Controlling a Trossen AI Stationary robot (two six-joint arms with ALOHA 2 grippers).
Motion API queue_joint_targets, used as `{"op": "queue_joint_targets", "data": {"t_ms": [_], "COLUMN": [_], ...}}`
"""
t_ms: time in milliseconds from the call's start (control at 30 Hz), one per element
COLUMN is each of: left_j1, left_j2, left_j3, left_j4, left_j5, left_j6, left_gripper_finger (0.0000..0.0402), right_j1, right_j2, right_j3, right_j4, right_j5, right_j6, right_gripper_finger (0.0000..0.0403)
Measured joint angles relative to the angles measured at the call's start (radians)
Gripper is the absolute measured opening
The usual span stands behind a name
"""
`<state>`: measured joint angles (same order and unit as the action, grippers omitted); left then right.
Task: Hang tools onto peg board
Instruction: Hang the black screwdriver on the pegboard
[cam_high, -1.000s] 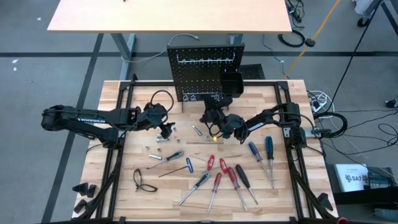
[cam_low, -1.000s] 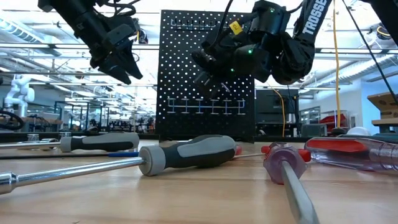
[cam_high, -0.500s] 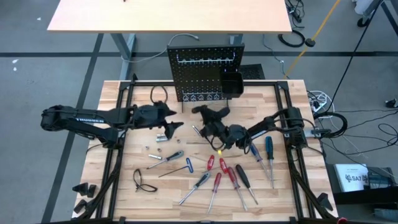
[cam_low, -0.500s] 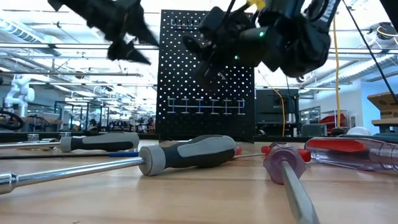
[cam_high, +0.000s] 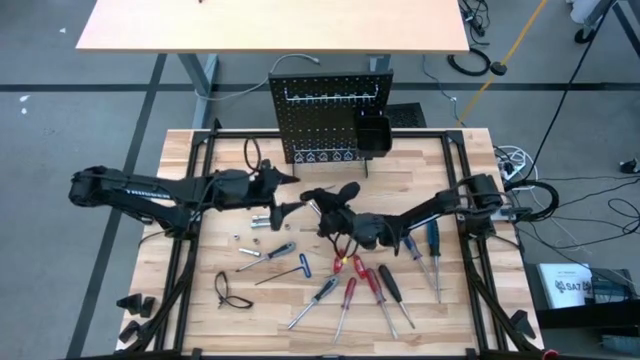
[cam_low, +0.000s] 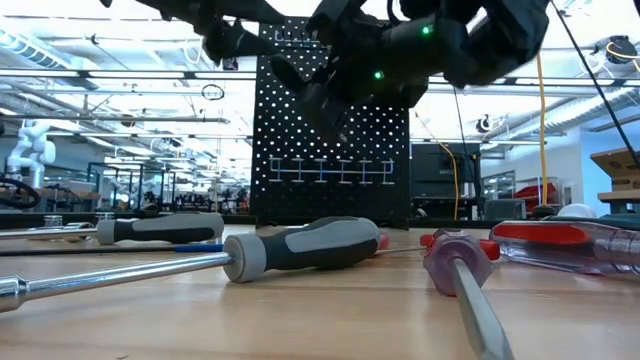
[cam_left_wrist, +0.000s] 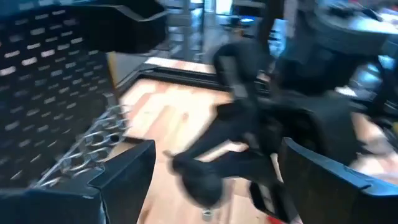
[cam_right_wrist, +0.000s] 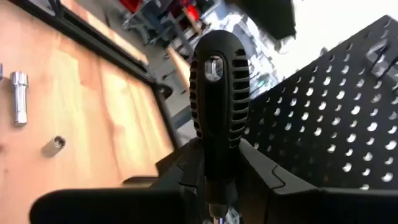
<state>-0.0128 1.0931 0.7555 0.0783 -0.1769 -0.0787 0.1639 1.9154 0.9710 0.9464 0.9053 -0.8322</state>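
- The right gripper (cam_high: 322, 197) is seen above the middle of the table (cam_high: 470, 300), in front of the peg board (cam_high: 329, 118); its fingers are clamped on a black-handled screwdriver (cam_right_wrist: 217, 106), whose ribbed handle is shown standing up between them in the right wrist view.
- The left gripper (cam_high: 285, 193) is held just beside the right one, off the table; its fingers (cam_left_wrist: 124, 171) are spread wide with nothing between them.
- The peg board is stood upright at the table's far edge, with a silver hook rail (cam_high: 330, 95) and a small black bin (cam_high: 372, 134).
- The other tools (cam_high: 365, 280) are left lying on the near half of the table; small silver bits (cam_high: 252, 242) are scattered near them.
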Motion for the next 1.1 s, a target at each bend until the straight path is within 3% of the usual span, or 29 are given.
{"op": "queue_joint_targets", "data": {"t_ms": [167, 367, 900, 1100], "left_j1": [-0.016, -0.015, -0.008, -0.008], "left_j2": [-0.003, 0.059, 0.176, 0.211], "left_j3": [0.0, -0.001, 0.0, 0.0], "left_j4": [-0.009, -0.04, 0.028, 0.059], "left_j5": [0.011, 0.021, 0.027, 0.017], "left_j6": [0.07, 0.211, 0.279, 0.302], "left_gripper_finger": [0.0336, 0.0336, 0.0335, 0.0297], "right_j1": [-0.007, -0.013, -0.039, -0.047], "right_j2": [-0.077, -0.145, -0.16, -0.16], "right_j3": [0.001, 0.001, 0.001, 0.001], "right_j4": [-0.257, -0.411, -0.469, -0.493], "right_j5": [-0.049, -0.18, -0.258, -0.283], "right_j6": [0.178, 0.273, 0.302, 0.352], "right_gripper_finger": [0.0049, 0.0049, 0.0049, 0.0049]}}
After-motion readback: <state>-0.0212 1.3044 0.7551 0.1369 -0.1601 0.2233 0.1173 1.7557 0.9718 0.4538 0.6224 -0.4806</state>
